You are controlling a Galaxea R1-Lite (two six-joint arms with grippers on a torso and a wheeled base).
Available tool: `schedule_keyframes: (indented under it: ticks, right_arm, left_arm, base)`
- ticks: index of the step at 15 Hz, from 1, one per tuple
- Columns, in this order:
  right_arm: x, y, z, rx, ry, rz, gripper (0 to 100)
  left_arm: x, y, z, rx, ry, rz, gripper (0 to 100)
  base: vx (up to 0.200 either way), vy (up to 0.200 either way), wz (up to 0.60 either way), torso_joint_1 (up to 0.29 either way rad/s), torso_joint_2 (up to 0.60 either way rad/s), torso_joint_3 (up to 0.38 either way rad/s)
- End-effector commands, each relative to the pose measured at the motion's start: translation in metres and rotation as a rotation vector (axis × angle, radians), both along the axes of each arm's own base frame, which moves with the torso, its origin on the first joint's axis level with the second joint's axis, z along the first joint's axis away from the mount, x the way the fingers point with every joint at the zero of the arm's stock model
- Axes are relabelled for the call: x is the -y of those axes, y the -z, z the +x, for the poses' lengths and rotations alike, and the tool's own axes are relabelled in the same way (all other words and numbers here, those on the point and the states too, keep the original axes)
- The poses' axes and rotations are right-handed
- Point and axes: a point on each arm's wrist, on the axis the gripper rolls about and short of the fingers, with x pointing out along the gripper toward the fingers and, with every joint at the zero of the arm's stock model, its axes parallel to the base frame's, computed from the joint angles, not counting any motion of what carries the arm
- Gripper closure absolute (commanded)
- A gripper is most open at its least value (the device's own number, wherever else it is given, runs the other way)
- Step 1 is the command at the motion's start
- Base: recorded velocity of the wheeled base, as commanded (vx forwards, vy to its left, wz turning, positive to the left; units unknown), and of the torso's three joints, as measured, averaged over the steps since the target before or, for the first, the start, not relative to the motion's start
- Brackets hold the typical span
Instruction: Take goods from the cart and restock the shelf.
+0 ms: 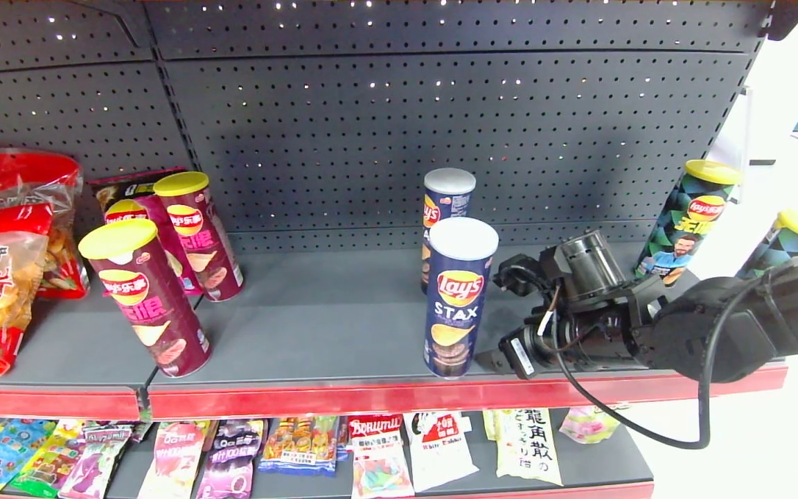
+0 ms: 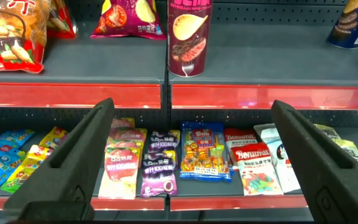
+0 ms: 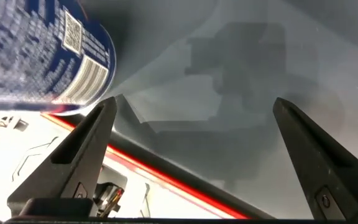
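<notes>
Trouble, as I judge it, would come from the front blue can [image 1: 458, 298], which I take to be the goods being restocked; it stands upright right at the front edge of the shelf [image 1: 302, 400], with the right gripper [image 3: 194, 109] just beside it on the side toward the shelf's right end, jaws wide apart and clamped on nothing; whether a finger touches the can I cannot tell; a sideways swing on pulling out could clip that tall, narrow can and tip it over the red lip, or knock it into the second blue can [image 1: 446, 204] close behind; the green-and-black cans [image 1: 693, 215] at the right end stand near the arm and could be brushed by it; the left gripper [image 2: 192, 104] hangs lower, facing the shelving, jaws likewise apart and empty; maroon cans [image 1: 149, 298] stand toward the left end with snack bags [image 1: 4, 277] beyond them; flat packets [image 1: 371, 450] line the lower shelf.
</notes>
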Motion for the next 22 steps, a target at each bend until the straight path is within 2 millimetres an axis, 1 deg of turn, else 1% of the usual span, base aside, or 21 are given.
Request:
schedule_keyframes:
  ticks: [1,12,15,17,19,20,21,22]
  right_arm:
    - [-0.003,0.001,0.003,-0.001,-0.003,-0.001,0]
    - [-0.008,0.001,0.004,0.003,-0.015,0.001,0]
    - [-0.004,-0.001,0.002,0.003,-0.006,0.001,0]
    - [0.009,-0.014,-0.012,0.025,0.007,0.014,0]
    - [0.028,-0.04,-0.039,0.087,0.019,0.053,0]
    - [0.037,-0.055,-0.055,0.131,0.026,0.084,0]
    - [0.047,-0.07,-0.075,0.181,0.026,0.121,0]
    - [0.06,-0.084,-0.101,0.24,0.016,0.159,0]
  left_arm:
    - [0.0,0.0,0.0,0.001,0.0,0.0,0]
    - [0.0,0.0,0.0,0.001,0.0,0.0,0]
    - [0.0,0.0,0.0,-0.001,0.0,0.0,0]
    - [0.0,0.0,0.0,0.001,0.0,0.0,0]
    - [0.0,0.0,0.0,-0.001,0.0,0.0,0]
    - [0.0,0.0,0.0,0.001,0.0,0.0,0]
    - [0.0,0.0,0.0,0.001,0.001,0.0,0]
    - [0.0,0.0,0.0,-0.001,0.001,0.003,0]
  base:
    - [0.0,0.0,0.0,0.0,0.0,0.0]
    - [0.0,0.0,0.0,0.0,0.0,0.0]
    - [0.0,0.0,0.0,0.0,0.0,0.0]
    - [0.0,0.0,0.0,0.0,0.0,0.0]
    - [0.0,0.0,0.0,0.0,0.0,0.0]
    - [0.0,0.0,0.0,0.0,0.0,0.0]
    - [0.0,0.0,0.0,0.0,0.0,0.0]
    - [0.0,0.0,0.0,0.0,0.0,0.0]
